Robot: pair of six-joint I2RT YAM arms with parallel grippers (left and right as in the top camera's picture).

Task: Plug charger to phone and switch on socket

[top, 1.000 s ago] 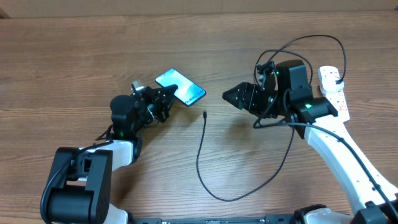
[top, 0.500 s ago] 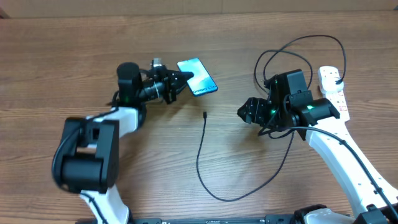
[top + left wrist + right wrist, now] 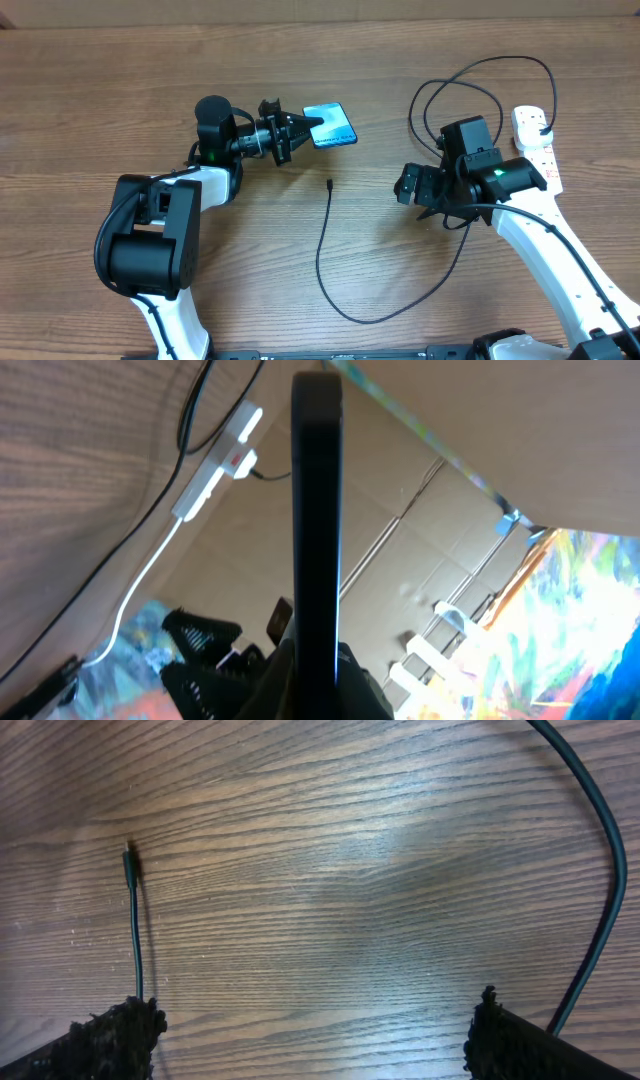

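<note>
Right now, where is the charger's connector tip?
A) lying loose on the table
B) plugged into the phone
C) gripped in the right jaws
A: the connector tip lies bare on the table, apart from the phone held up in the left jaws; the right jaws stand open and empty.

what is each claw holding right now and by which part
The left claw grips the phone by the short end nearest its arm. The right claw is open and holds nothing; the charger lies loose.
</note>
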